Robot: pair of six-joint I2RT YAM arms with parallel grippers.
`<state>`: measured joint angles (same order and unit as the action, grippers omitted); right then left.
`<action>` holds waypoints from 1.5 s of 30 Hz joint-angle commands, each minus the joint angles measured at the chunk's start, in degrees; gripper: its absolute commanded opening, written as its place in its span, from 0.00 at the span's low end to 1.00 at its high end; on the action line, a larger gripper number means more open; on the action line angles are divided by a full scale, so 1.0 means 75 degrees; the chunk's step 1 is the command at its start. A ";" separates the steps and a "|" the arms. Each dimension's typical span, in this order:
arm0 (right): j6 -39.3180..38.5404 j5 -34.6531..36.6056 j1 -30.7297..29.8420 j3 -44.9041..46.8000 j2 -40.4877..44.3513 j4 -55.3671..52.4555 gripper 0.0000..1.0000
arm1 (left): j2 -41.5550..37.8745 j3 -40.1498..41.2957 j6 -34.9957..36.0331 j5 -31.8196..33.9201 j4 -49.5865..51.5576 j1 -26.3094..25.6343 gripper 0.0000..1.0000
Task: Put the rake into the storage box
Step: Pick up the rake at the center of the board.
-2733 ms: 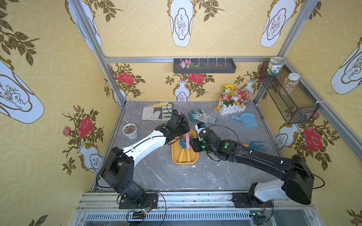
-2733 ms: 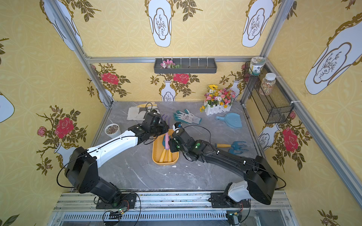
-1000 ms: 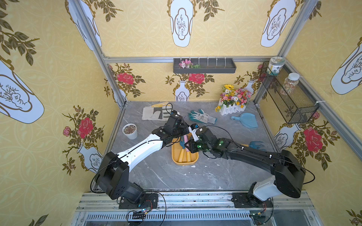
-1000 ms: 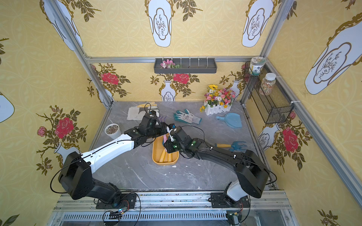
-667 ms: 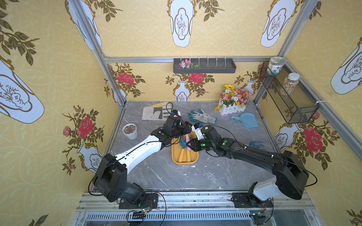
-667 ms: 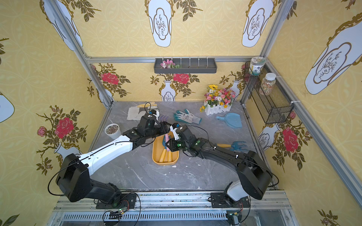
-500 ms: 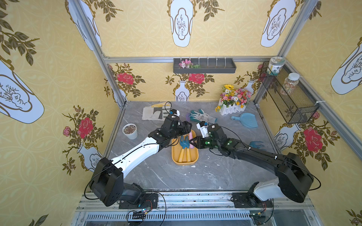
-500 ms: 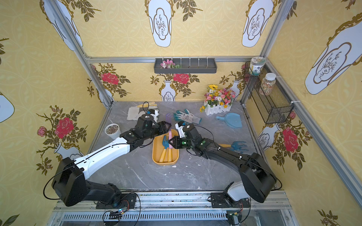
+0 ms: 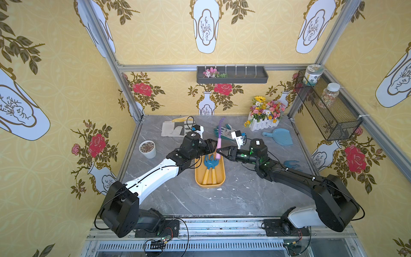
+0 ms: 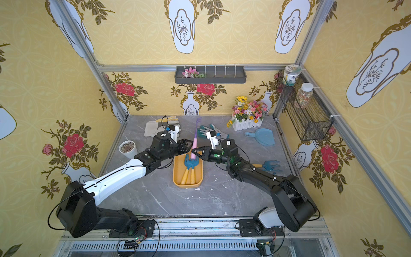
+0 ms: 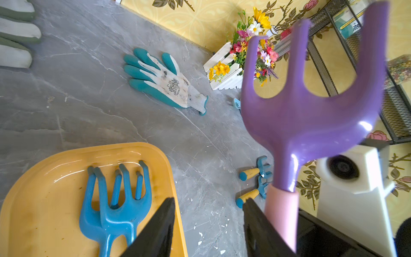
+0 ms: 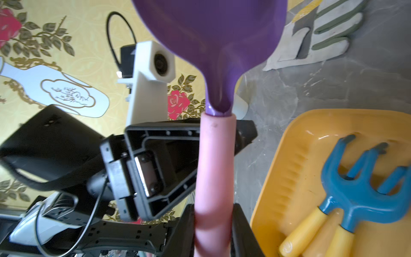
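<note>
A glove (image 9: 228, 132) lies behind the storage box (image 9: 210, 186), a pot (image 9: 147, 148) to its left

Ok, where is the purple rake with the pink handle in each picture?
In a top view: the rake near the middle, at the far end of the orange tray.
In a top view: the same spot, by the tray.
Left wrist: purple head close up, tray beside it.
Right wrist: pink handle through the centre, tray beside it.
Shared landmark: the orange tray.

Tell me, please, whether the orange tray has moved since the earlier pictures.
No. The tray lies where it was, in the same place relative to the white pot in the top view.
</note>
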<state>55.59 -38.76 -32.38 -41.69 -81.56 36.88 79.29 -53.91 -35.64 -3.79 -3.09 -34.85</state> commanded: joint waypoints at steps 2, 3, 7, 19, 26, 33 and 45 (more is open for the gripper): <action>0.0357 -0.0539 0.0005 0.0062 -0.0036 0.1165 0.03 | -0.0123 0.0355 -0.0230 -0.1294 -0.1207 0.0243 0.53; 0.0353 -0.0539 0.0017 0.0060 -0.0014 0.1135 0.03 | -0.0161 0.0450 -0.0289 -0.1473 -0.1335 0.0345 0.52; 0.0322 -0.0528 0.0051 0.0108 0.0023 0.1040 0.03 | -0.0314 0.0567 -0.0176 -0.1676 -0.1162 0.0622 0.52; 0.0333 -0.0585 0.0075 0.0004 -0.0129 0.0998 0.03 | -0.0506 0.0639 0.0016 -0.2537 -0.1262 0.0762 0.55; 0.0360 -0.0619 0.0052 -0.0044 -0.0232 0.0999 0.03 | -0.0429 0.0912 -0.0254 -0.3156 -0.1918 0.0759 0.54; 0.0378 -0.0905 -0.0024 -0.0200 -0.0385 0.1027 0.03 | -0.0049 0.0795 -0.0413 -0.3409 -0.2291 0.0756 0.50; 0.0369 -0.1078 -0.0065 -0.0217 -0.0364 0.0902 0.04 | 0.0276 0.0419 -0.0267 -0.3189 -0.1735 0.0750 0.00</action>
<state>57.34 -45.52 -32.75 -42.74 -84.58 40.23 81.03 -51.00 -40.34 -29.47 -16.99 -29.26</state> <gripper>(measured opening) 0.265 0.220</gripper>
